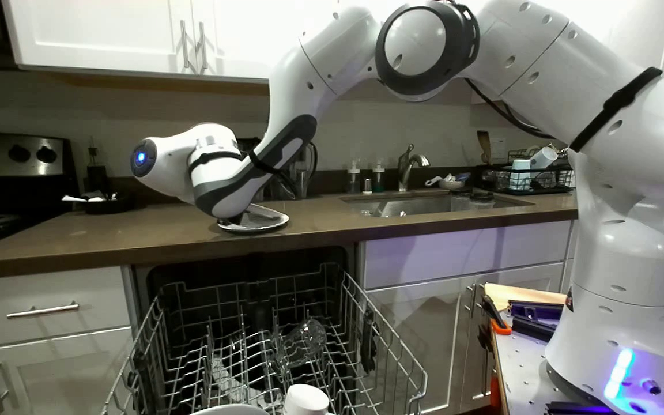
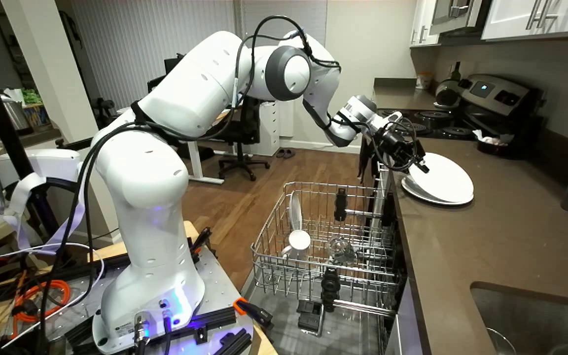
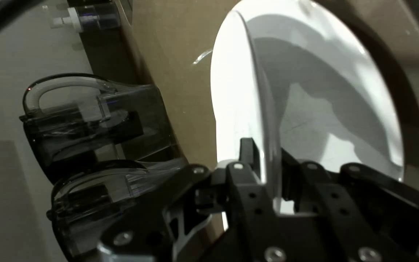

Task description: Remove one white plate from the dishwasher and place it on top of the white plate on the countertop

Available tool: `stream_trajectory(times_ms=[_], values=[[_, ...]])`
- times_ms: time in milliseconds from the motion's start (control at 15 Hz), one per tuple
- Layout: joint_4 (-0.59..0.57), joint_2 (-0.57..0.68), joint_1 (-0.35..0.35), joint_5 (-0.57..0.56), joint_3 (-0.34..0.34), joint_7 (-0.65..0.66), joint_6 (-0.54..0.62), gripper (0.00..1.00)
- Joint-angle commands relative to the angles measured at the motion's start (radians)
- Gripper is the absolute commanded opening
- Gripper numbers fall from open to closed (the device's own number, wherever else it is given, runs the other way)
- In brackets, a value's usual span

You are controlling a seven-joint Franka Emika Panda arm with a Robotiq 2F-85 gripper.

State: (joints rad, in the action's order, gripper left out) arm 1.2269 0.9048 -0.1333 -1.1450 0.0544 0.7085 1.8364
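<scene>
Broadly, worktop (image 2: 501, 236): a long brown surface, carried over white lower cabinets (image 1: 464, 253), is shown in both exterior views.
Arm (image 2: 190, 93): its white links are stretched out high, and its wrist is bent down toward the front edge of the worktop.
Dishwasher rack (image 2: 341, 203): made of wire, it is drawn out below the worktop.
Sink (image 2: 525, 303): it is let into the worktop, with a faucet (image 1: 404, 172) fixed behind it.
Pitchers (image 3: 133, 109): two see-through vessels with handles are seen in the wrist view, set at the back of the worktop.
Lower plate (image 3: 340, 83): white, it is laid on the worktop near the front edge, and shadow is cast across it.
Upper plate (image 3: 236, 83): this is the task's thing, also white; it is held at a tilt over the lower plate, and whether the two rims touch cannot be told.
Rack plate (image 2: 295, 212): white, it is stood on edge in the dishwasher rack.
Pincer (image 3: 269, 160): its black fingers (image 3: 247, 151) are closed in on the edge of the upper plate, one on either face.
Mug (image 2: 299, 240): white, it is placed just beside the rack plate.
Glass (image 1: 306, 340): clear, it is lodged among the tines.
</scene>
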Motion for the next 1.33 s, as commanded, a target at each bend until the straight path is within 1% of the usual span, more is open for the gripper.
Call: stream_trajectory(times_ms=[0,133,333,400,467,600,667,800,933,1067,1200,1267], values=[[-0.071,0.035,0.005,0.02,0.014,-0.048,0.005,0.06],[-0.083,0.044,0.006,0.021,0.018,-0.051,0.003,0.06],[-0.095,0.054,0.005,0.022,0.024,-0.055,-0.001,0.2],[-0.099,0.057,0.004,0.022,0.025,-0.057,-0.002,0.2],[-0.098,0.058,0.004,0.024,0.025,-0.059,-0.003,0.25],[-0.096,0.057,0.004,0.026,0.024,-0.062,-0.002,0.27],[-0.093,0.055,0.003,0.026,0.023,-0.063,-0.001,0.31],[-0.085,0.047,0.004,0.03,0.02,-0.07,0.004,0.3],[-0.075,0.038,0.004,0.037,0.015,-0.08,0.007,0.33],[-0.07,0.034,0.005,0.051,0.01,-0.102,0.008,0.32],[-0.069,0.034,0.005,0.07,0.007,-0.125,0.008,0.36],[-0.069,0.035,0.005,0.083,0.007,-0.137,0.009,0.35]])
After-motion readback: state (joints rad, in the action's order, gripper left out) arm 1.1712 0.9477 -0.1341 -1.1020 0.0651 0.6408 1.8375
